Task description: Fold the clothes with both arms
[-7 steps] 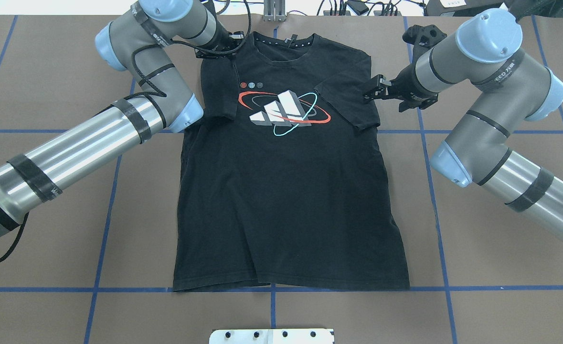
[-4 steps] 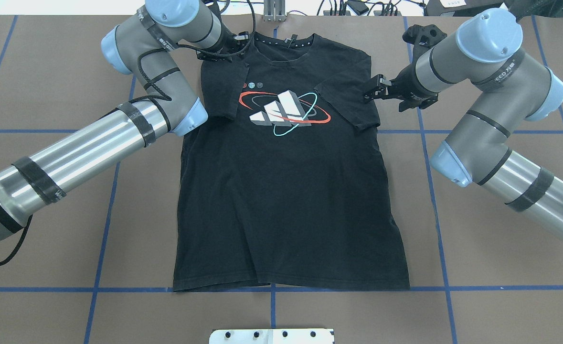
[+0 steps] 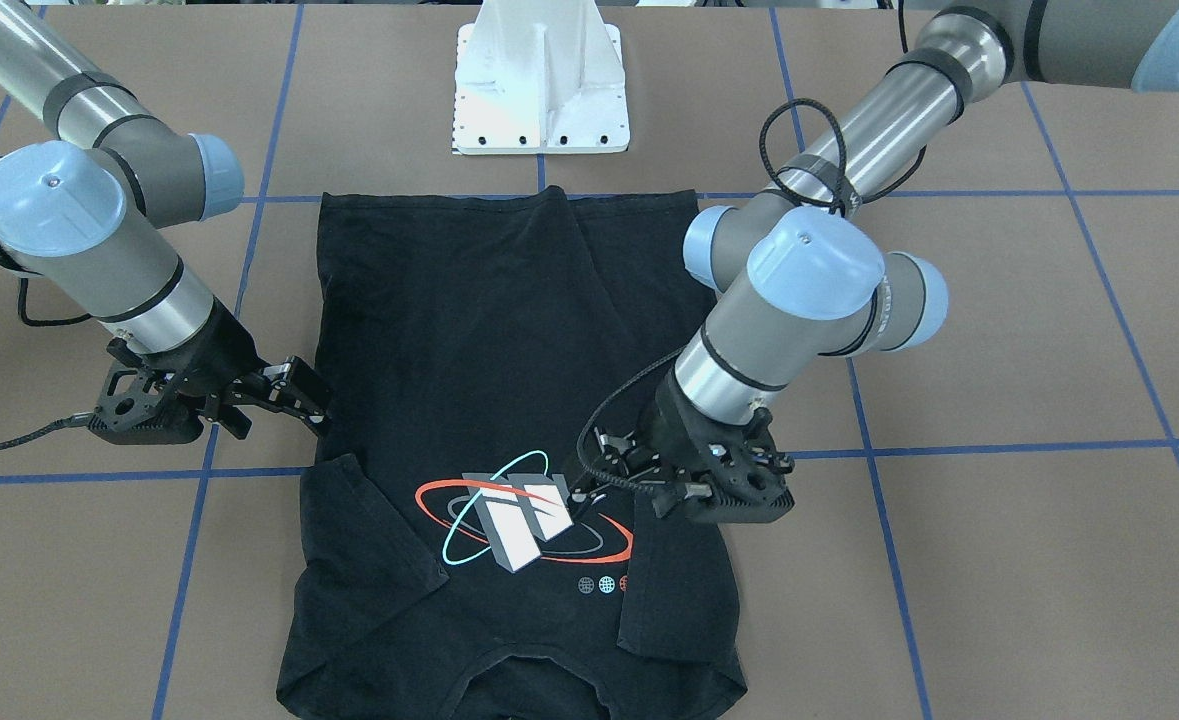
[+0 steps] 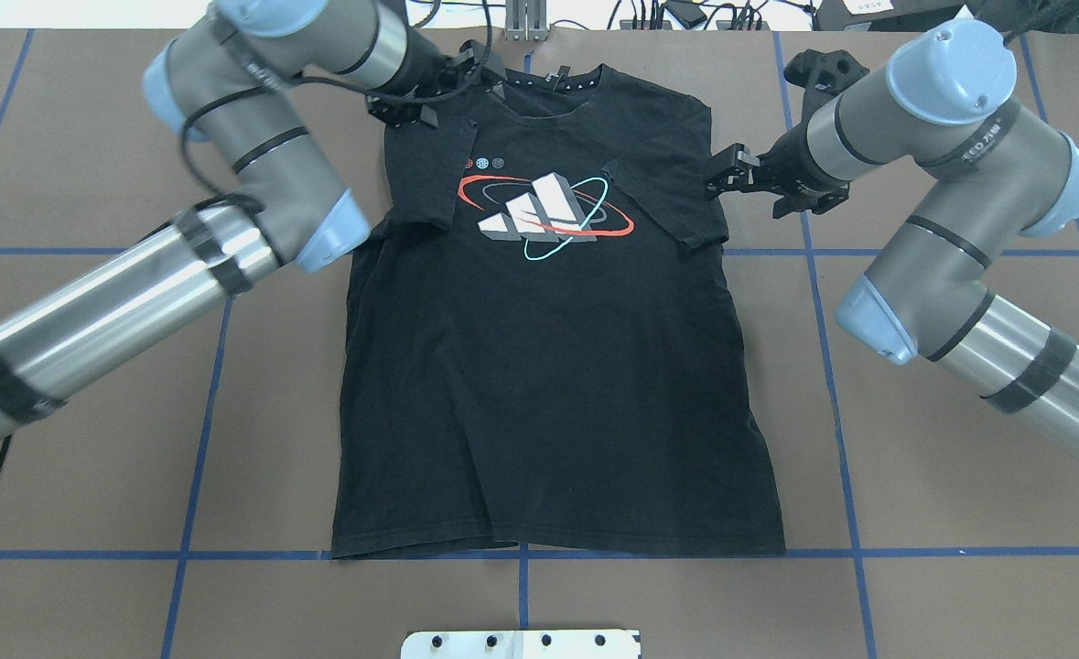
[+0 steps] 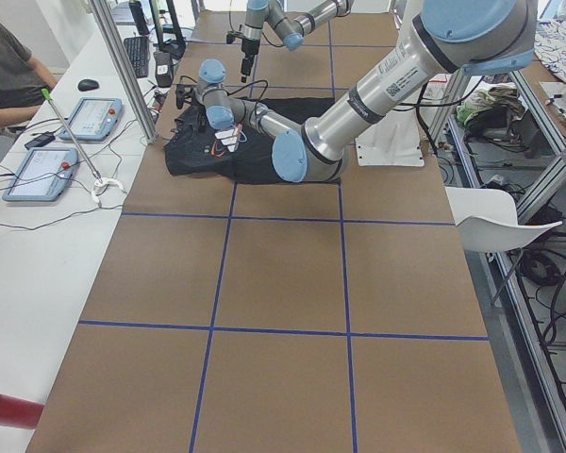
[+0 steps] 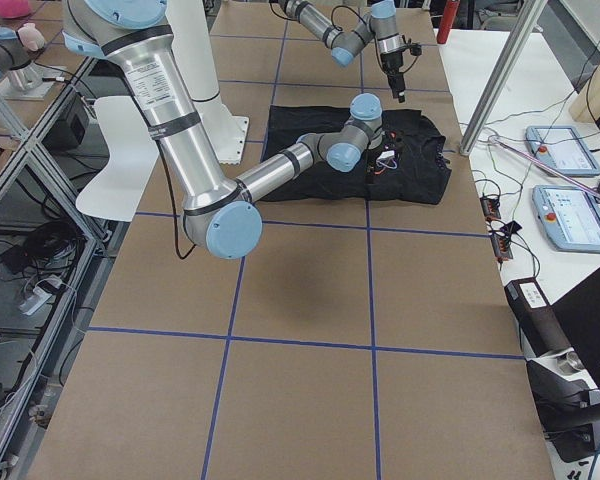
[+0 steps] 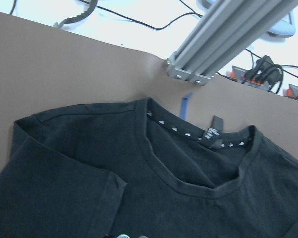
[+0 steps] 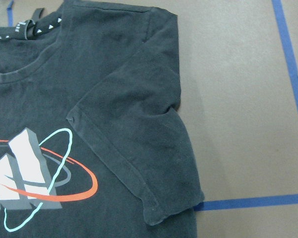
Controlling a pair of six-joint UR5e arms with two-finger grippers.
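Observation:
The black T-shirt lies flat on the brown table, logo side up, collar at the far edge. Both sleeves are folded in over the chest. It also shows in the front view. My left gripper hovers over the shirt's left shoulder beside the collar, open and empty; in the front view it is next to the logo. My right gripper is open and empty at the outer edge of the folded right sleeve, also seen in the front view. The left wrist view shows the collar.
The white base pedestal stands at the near table edge behind the shirt's hem. An aluminium post and cables sit at the far edge just past the collar. Blue tape lines cross the table.
My left gripper has moved up. My right gripper has shifted slightly right. The left sleeve's fold has shifted slightly inward; the rest of the shirt has not moved.

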